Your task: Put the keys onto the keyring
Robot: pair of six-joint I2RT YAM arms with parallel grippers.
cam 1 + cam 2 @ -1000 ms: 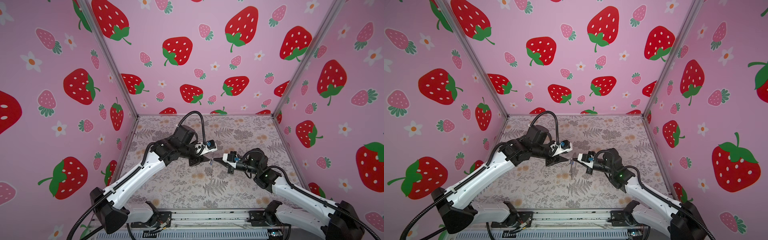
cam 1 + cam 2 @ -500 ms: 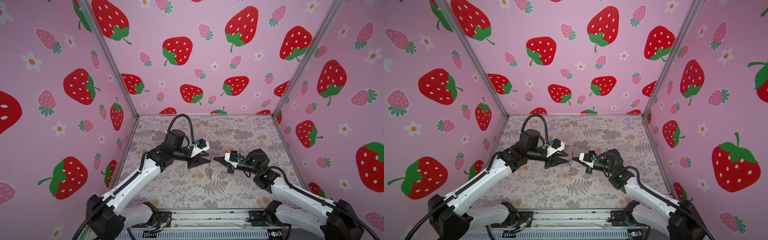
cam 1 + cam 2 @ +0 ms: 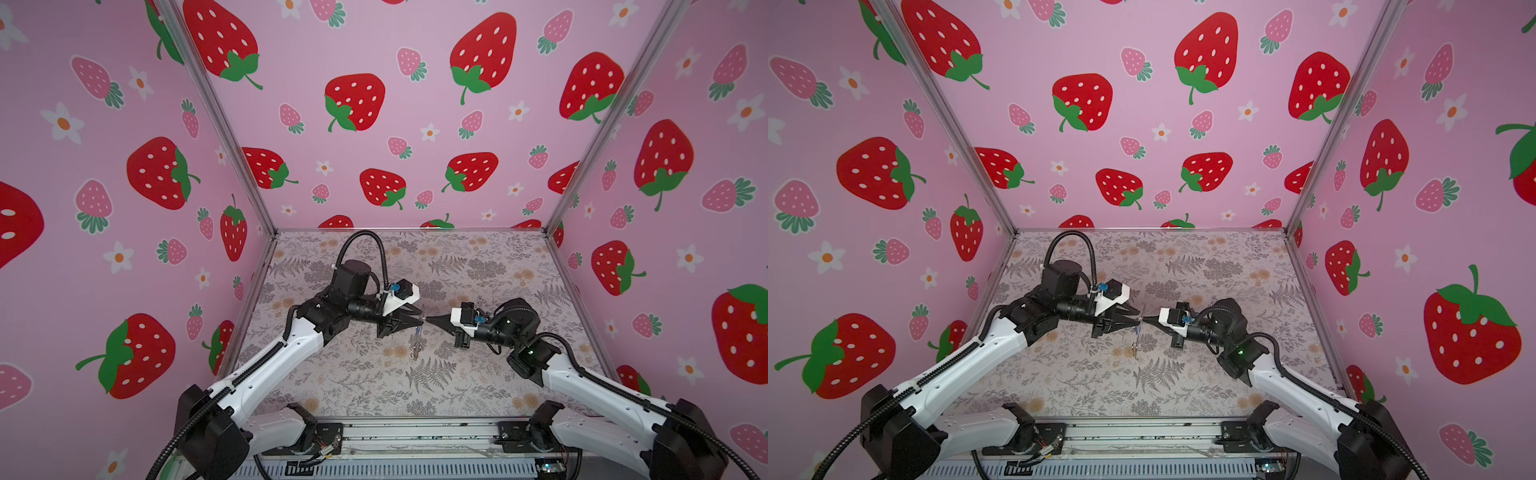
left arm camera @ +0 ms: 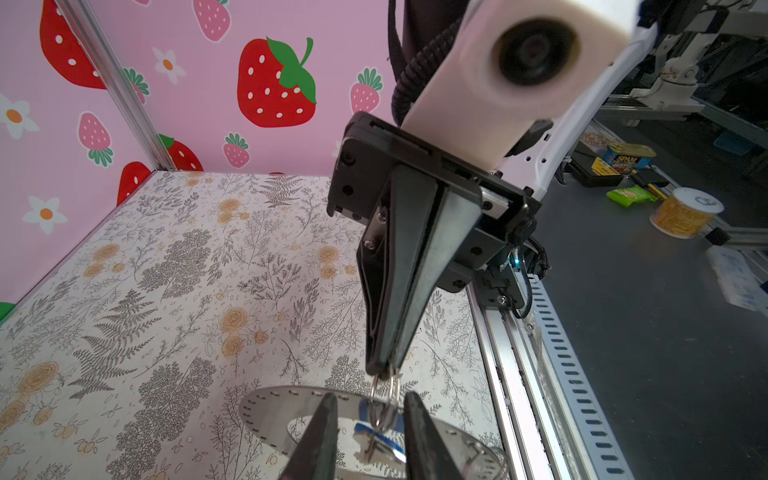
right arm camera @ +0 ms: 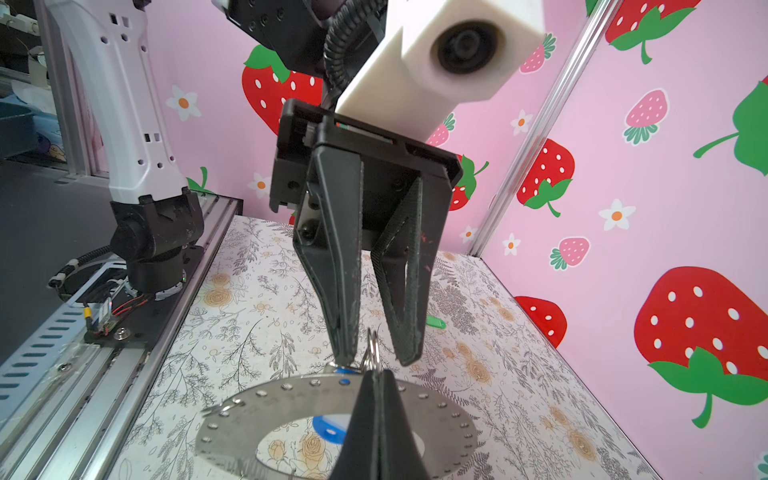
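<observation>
- Right gripper [image 3: 429, 319] is pressed together on a small wire ring [image 4: 385, 405], above the middle of the table [image 3: 457, 395].
- Keyring [image 5: 232, 419] is hung from that wire ring, clear of the table.
- Blue key [image 5: 328, 428] is seen at the keyring's hole; whether it is threaded cannot be told.
- Left gripper [image 5: 374, 358] is spread, one finger either side of the wire ring, nothing pinched.
- Green key [image 5: 435, 322] is laid flat on the table, further toward the far left corner.

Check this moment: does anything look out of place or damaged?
Nothing looks damaged or spilled. One stray: the green key lies alone on the table, apart from the keyring hanging from the shut right gripper.
</observation>
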